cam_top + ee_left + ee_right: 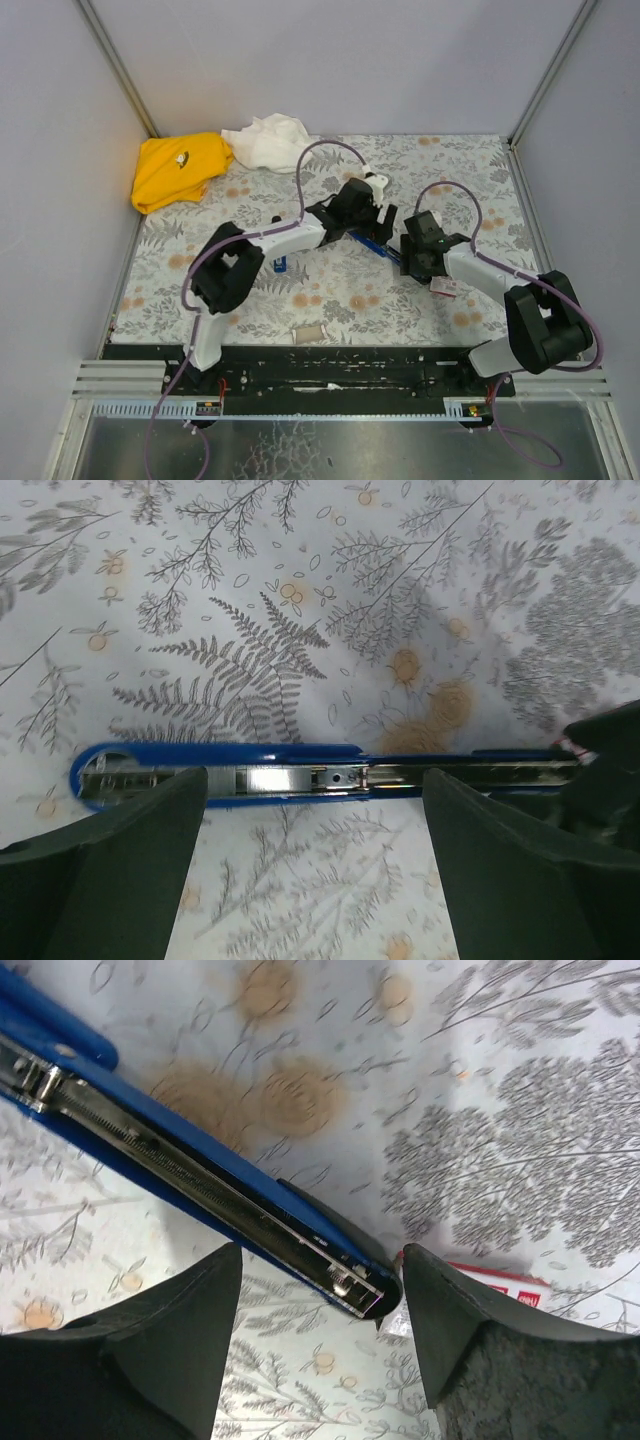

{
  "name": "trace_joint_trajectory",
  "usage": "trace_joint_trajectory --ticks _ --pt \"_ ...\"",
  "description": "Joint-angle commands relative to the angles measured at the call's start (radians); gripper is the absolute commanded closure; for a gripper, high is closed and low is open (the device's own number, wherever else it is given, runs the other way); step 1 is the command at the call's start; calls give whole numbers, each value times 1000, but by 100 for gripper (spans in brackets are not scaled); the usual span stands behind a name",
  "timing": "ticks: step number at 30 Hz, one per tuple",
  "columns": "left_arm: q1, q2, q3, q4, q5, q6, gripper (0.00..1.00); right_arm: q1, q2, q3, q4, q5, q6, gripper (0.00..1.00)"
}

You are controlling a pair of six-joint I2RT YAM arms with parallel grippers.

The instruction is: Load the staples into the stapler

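The stapler [300, 778] lies swung open on the table [300, 580], metal channel upward — likely ready for a strip — while the left fingers [130, 870] and right fingers [150, 1350] straddle it, both spread apart, clamping nothing.

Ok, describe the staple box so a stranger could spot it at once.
On the floral tablecloth, look on the right side, where the right arm stretches inward. Close by that arm's near side lies the staple box. It is small and whitish with red print, unlike the long blue stapler further in.
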Motion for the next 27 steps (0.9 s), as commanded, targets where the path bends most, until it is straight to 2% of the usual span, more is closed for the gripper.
trace_joint_trajectory --ticks 1,7,12,23,27 --pt "8 102 99 33 107 122 13 -92 42 65 32 -11 -22 28" --pt "9 203 159 14 111 174 13 -184 82 94 61 -109 -17 25" --pt "10 202 117 32 122 172 13 -231 64 95 82 -203 -8 23" --pt "-8 51 -101 75 157 88 14 -240 -27 97 56 -259 -3 18" --pt "-26 -11 -114 74 141 108 14 -243 -90 83 31 -268 -2 10"
